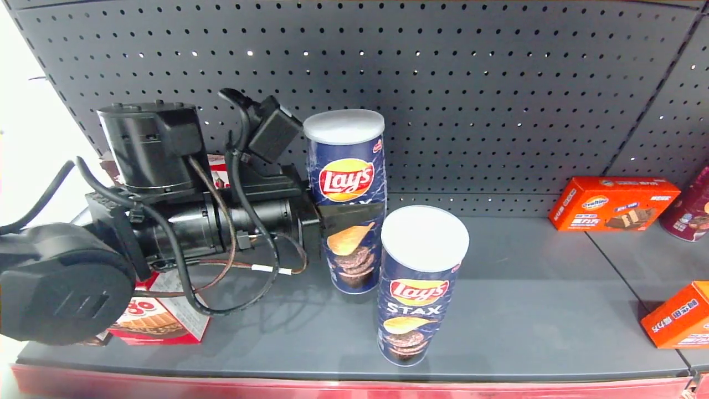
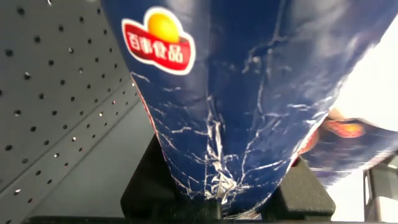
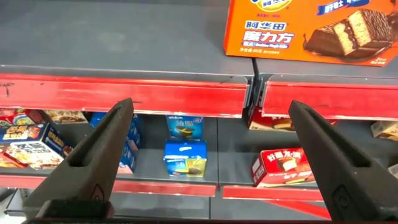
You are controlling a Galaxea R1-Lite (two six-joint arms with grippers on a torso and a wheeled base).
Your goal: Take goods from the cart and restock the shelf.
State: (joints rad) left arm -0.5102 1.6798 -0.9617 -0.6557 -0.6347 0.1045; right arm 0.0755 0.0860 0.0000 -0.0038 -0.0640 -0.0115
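**While the left pincer grips one chips can, the right one hangs open below the shelf edge**

Seen from the head view, the left pincer (image 1: 354,213) comes in from the shelf's (image 1: 526,310) left end. It is closed around the middle of the rear chips can (image 1: 344,166), which is upright toward the back edge, before the pegboard panel (image 1: 471,83). Whether the can's base rests on the board cannot be told. The front chips can (image 1: 418,277) stands upright near the front edge, just beside the held one; contact between them is unclear. A red box (image 1: 160,324) lies at the front left corner under the arm. An orange box (image 1: 612,202) sits at the back toward the right end.

The left wrist view adds the grip itself: two dark fingers (image 2: 155,186) press either side of the can's crinkled blue wrap.

The right wrist view gives what the head view cannot: the right pincer (image 3: 210,102) spread wide and holding nothing, level with the shelf's red front lip (image 3: 155,93). Boxed goods (image 3: 185,155) sit on the lower shelves beyond.
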